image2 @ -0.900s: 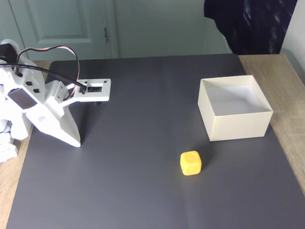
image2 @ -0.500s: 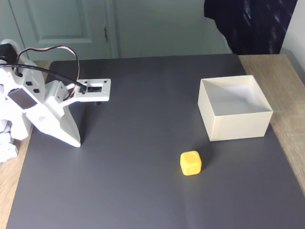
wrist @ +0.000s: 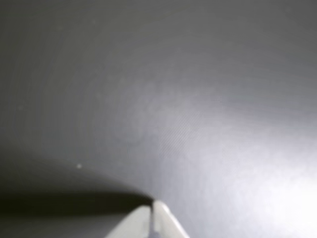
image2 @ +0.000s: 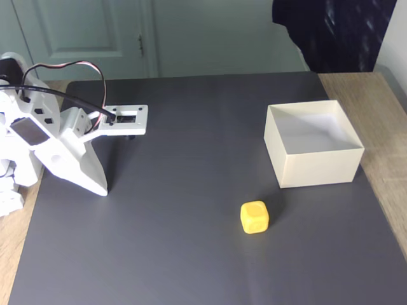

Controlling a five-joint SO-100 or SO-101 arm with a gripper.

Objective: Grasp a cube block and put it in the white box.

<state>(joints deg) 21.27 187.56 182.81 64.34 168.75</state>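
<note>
Nothing has moved: pincer (image2: pixel 100 189) closed, empty, tips on the dark mat (image2: pixel 191 254) at nine o'clock; cube block (image2: pixel 254 217) sits at seven o'clock of the white box (image2: pixel 316 169).

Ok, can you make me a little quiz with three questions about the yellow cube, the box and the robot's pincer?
1. Where is the cube block?
A. inside the white box
B. on the dark mat, in front of the box
C. in the pincer

2. What colour is the cube block?
A. yellow
B. blue
C. green

3. How is the pincer?
A. shut, holding nothing
B. wide open
C. shut on the cube block

Answers:
1 B, the fixed view shows it on the mat, just below the white box and apart from it.
2 A, it is bright yellow.
3 A, the wrist view shows its tips pressed together, with bare mat beyond.
</note>
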